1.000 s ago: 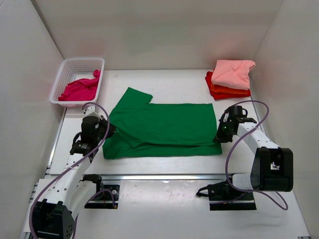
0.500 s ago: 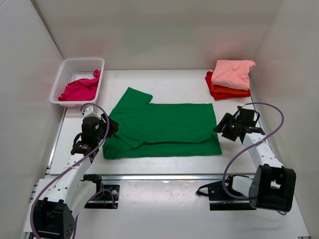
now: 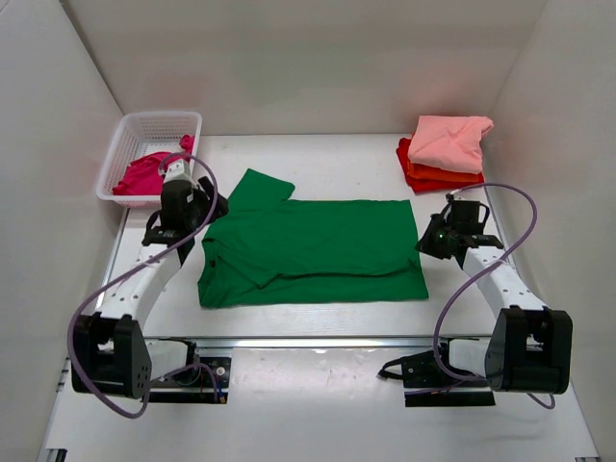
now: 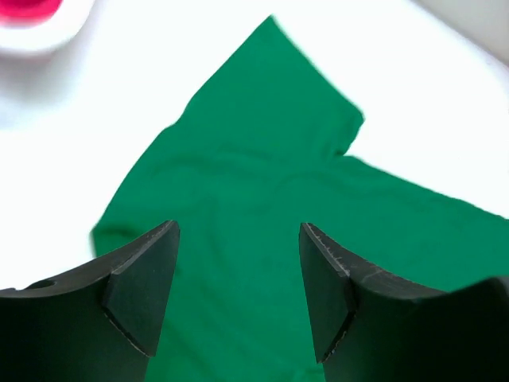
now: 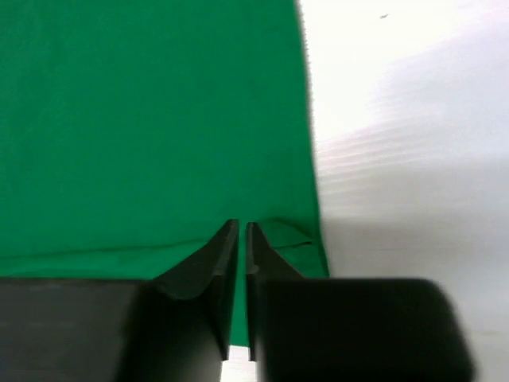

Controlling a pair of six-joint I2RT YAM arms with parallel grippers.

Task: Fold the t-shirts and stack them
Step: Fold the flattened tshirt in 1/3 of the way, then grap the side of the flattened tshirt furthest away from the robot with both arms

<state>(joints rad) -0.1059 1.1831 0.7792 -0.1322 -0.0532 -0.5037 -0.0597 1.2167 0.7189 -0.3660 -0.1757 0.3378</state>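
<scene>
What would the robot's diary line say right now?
green shirt spread out | left pincer open above it | right pincer shut at its edge

Robot lab test cell: plain white walls (image 3: 289,67) box in a white table (image 3: 327,159) on three sides, left arm (image 3: 144,274) and right arm (image 3: 496,279) bolted at its near edge on black base plates (image 3: 197,377), purple cables (image 3: 521,193) looping loose from wrists to bases, even flat lighting

I work on a white bench (image 3: 337,164) boxed in by a left wall (image 3: 48,144), back wall (image 3: 308,67) and right wall (image 3: 568,144), all plain white, with a white lattice basket (image 3: 154,127) standing at its far-left corner.
</scene>
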